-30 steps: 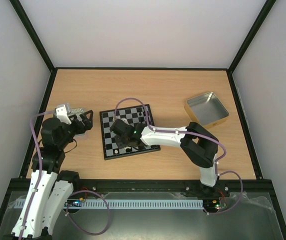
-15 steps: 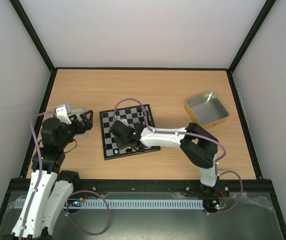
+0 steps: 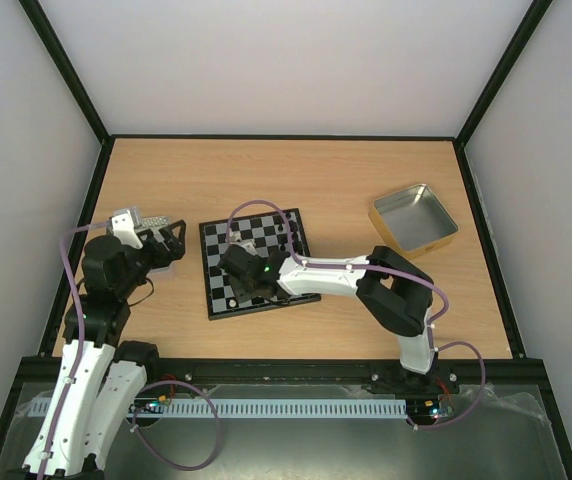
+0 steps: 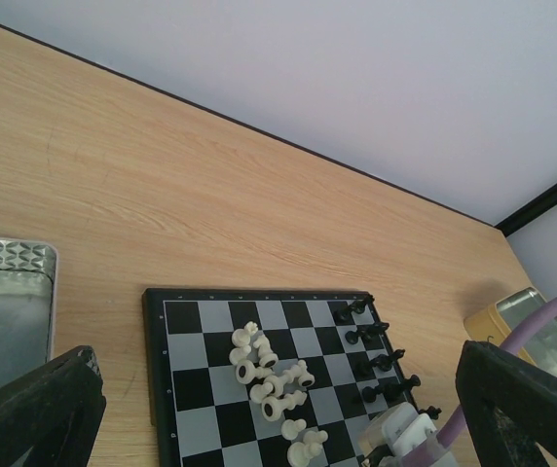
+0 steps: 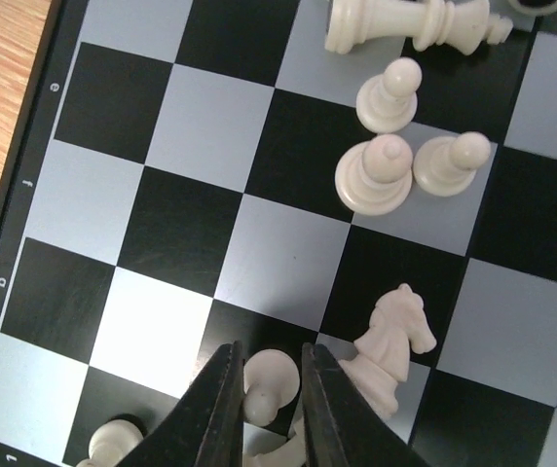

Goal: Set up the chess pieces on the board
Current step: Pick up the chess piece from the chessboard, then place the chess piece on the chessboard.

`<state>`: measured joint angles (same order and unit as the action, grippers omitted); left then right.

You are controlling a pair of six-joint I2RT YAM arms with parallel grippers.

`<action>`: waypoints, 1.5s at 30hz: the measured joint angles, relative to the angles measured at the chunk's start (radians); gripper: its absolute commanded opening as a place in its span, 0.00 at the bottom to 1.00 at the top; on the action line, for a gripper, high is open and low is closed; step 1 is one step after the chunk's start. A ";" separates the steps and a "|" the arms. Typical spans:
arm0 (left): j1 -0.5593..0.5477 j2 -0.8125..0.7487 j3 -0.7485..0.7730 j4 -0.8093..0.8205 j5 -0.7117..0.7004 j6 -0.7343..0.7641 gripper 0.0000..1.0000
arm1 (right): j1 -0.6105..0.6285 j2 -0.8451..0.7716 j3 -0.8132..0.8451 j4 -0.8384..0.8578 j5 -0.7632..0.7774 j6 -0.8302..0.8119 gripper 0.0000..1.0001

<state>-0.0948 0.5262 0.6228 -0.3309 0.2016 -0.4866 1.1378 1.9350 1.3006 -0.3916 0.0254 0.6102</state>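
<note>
Hovering over the near edge of the small black-and-grey checked chessboard, the right gripper is the nearer one. Left wrist: the left gripper gapes wide, empty, well aside. Right wrist: narrow fingers straddle an upright cream-white pawn; whether it is gripped is unclear.

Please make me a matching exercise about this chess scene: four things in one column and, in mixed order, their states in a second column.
1 left pincer
2 right pincer
3 black pieces
4 tall white piece

a lying on its side
b straddles a white pawn
c wide open, off the board
d lined along one board edge

Pairs: 1-c; 2-b; 3-d; 4-a
</note>
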 measured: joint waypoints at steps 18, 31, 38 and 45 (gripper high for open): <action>0.000 0.000 0.000 0.000 -0.002 0.000 1.00 | 0.005 0.007 0.030 0.021 -0.082 -0.019 0.07; 0.000 0.000 0.000 0.000 -0.004 0.000 1.00 | 0.021 0.059 0.068 0.034 -0.100 -0.035 0.10; 0.000 0.000 0.000 0.000 -0.004 0.000 1.00 | 0.021 0.071 0.083 0.029 -0.096 -0.048 0.23; 0.000 0.000 0.000 0.000 -0.004 0.000 1.00 | 0.021 0.071 0.084 0.029 -0.082 -0.046 0.30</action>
<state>-0.0948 0.5262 0.6224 -0.3309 0.1978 -0.4866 1.1591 2.0056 1.3846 -0.3626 -0.0566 0.5644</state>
